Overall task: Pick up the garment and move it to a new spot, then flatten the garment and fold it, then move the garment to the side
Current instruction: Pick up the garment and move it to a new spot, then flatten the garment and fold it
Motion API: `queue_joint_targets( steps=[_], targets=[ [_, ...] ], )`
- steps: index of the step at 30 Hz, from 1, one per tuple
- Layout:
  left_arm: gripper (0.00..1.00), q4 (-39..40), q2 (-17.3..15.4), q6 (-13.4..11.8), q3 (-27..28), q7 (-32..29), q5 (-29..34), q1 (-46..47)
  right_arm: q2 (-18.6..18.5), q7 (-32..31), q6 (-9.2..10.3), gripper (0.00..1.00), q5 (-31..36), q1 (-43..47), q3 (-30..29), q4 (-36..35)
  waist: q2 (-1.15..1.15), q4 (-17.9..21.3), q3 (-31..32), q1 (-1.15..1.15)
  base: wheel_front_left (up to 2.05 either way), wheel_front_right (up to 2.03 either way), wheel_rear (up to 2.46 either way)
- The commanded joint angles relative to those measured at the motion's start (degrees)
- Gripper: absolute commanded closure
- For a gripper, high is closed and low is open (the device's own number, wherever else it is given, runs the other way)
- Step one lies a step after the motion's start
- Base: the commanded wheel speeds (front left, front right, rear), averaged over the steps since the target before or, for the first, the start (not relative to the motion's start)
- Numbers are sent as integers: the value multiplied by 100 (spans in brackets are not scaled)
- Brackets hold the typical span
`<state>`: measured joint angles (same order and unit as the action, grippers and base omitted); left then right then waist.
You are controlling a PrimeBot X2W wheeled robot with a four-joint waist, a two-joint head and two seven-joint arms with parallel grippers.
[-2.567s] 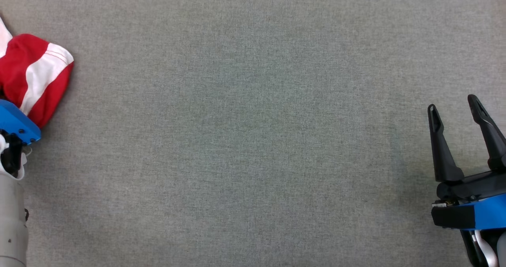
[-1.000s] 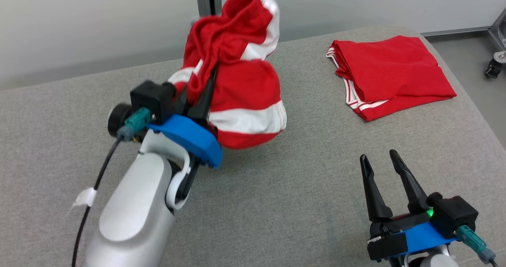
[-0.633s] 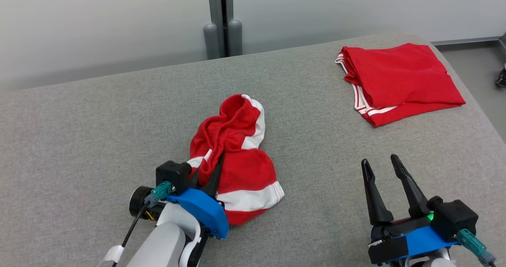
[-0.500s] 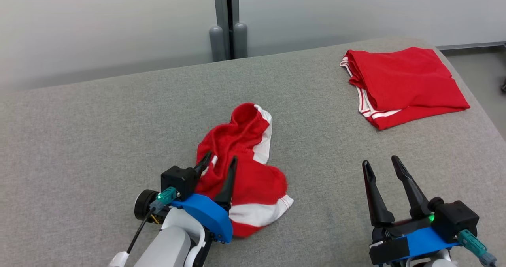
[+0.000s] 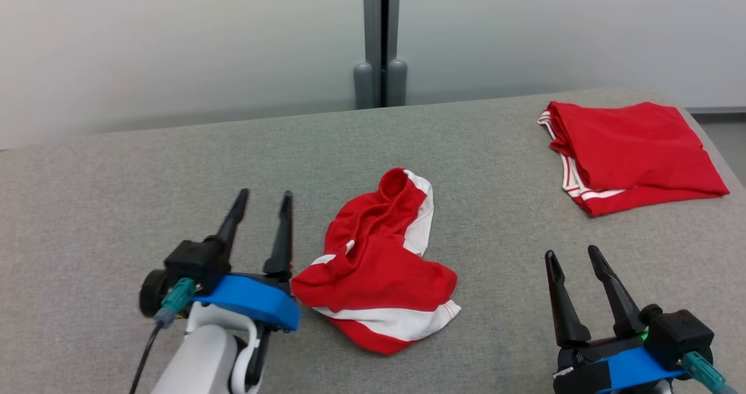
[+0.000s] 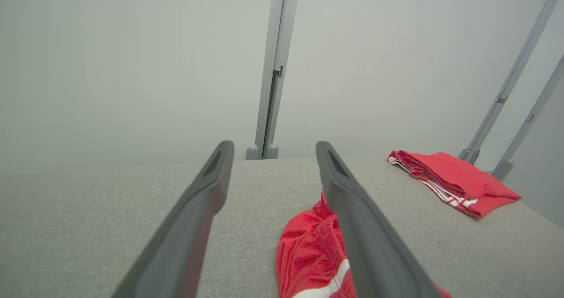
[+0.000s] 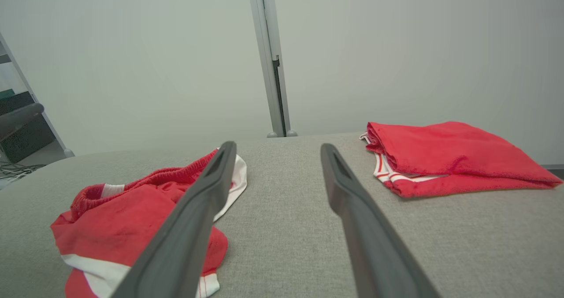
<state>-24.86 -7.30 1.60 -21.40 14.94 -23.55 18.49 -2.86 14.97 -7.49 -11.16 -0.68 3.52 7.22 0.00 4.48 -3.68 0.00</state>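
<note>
The garment [image 5: 379, 266], red shorts with white stripes, lies crumpled in the middle of the grey table [image 5: 116, 178]. It also appears as the garment [image 6: 313, 249] in the left wrist view and the garment [image 7: 123, 218] in the right wrist view. My left gripper [image 5: 263, 194] stands open just left of the heap, empty, its right finger close to the cloth's edge. Off to the lower right my right gripper [image 5: 572, 254] is open too, holding nothing, well apart from the garment.
A second red garment [image 5: 632, 155], folded flat, rests at the table's back right corner, near the right edge. A grey post [image 5: 380, 38] and pale wall stand behind the table. Bare tabletop stretches left and in front.
My left gripper has set the garment down on the table, opened and drawn back to its left. The head camera has shifted. The right gripper stays open.
</note>
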Motion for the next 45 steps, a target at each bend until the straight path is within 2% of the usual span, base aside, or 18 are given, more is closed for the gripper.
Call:
queue_joint_targets(
  steps=[1, 6, 12, 16, 28, 45],
  targets=[
    [0, 127, -39, -36, 93, 27, 45, -93, -7, 30, -1, 0, 1, 87, -33, 8, 0, -36, 16, 0, 0, 0, 0],
    [0, 811, -249, -169, 601, 27, 365, -668, -7, 30, -2, 0, -17, 153, -124, -24, 0, -242, 103, 0, 0, 0, 0],
    [0, 1435, -308, -69, 1143, 29, 728, -1233, -8, 30, -1, 0, -4, 250, -211, 3, 0, -477, 181, 0, 0, 0, 0],
    [0, 1645, -233, 4, 1440, 29, 927, -1522, -7, 30, -1, 0, -18, 306, -254, 26, 0, -584, 225, 0, 0, 0, 0],
    [0, 1528, 71, 193, 1915, 30, 1350, -2114, -7, 30, -2, 0, -34, 486, -319, 182, 0, -692, 326, 0, 0, 0, 0],
    [0, 1370, 268, 388, 2142, 30, 1621, -2078, -7, 31, -2, 0, -1, 479, -284, 255, 0, -624, 300, 0, 0, 0, 0]
  ],
)
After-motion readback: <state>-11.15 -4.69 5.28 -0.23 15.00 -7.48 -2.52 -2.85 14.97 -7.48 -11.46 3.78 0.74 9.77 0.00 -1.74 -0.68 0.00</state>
